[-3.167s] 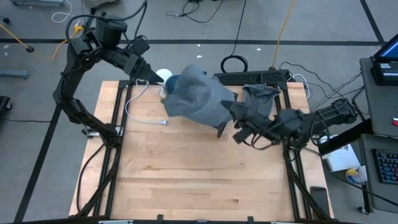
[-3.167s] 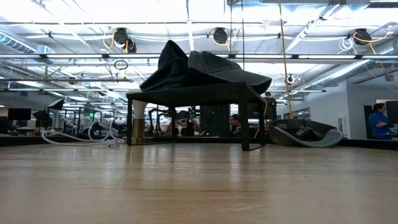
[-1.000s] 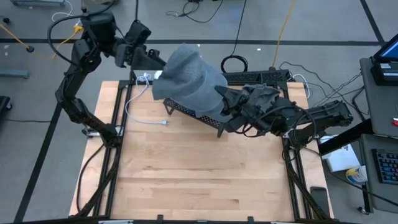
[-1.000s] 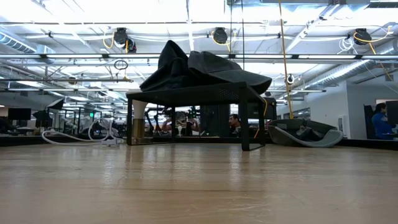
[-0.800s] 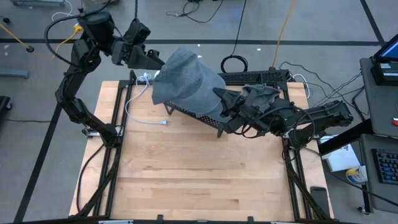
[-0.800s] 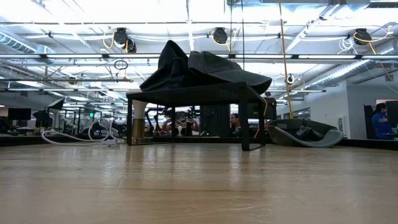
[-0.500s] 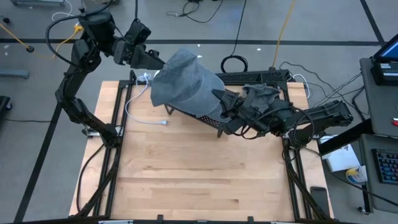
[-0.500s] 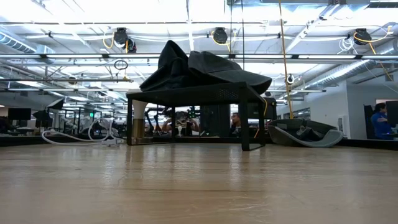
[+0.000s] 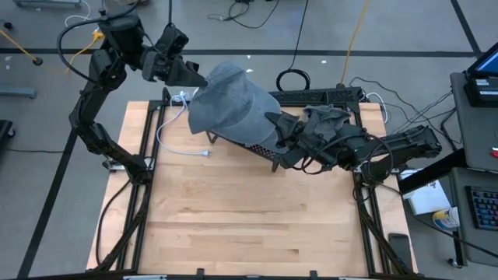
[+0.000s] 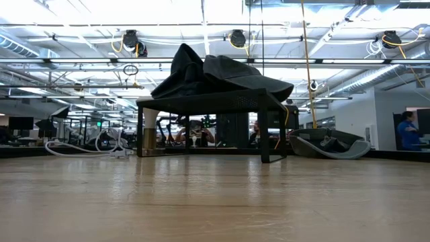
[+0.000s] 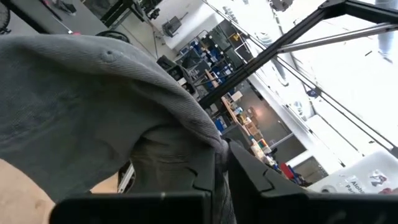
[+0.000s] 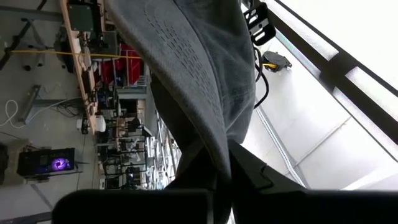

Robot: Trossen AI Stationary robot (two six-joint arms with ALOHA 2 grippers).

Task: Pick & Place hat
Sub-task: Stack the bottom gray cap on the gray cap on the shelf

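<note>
We hold the grey hat (image 9: 232, 105) aloft above the black stand (image 9: 243, 141), left gripper (image 9: 194, 81) and right gripper (image 9: 282, 138) each clamped on opposite edges, presumably to hand it over from right to left

A robotics lab, probably inside an open-plan industrial hall: exposed ceiling trusses and ducts (image 10: 228, 40), a pale wooden bench (image 9: 233, 225) on grey cable-strewn concrete floor (image 9: 233, 23), distant workstations.

Grey floor (image 9: 233, 31); bright ceiling lights (image 10: 134, 10)
</note>
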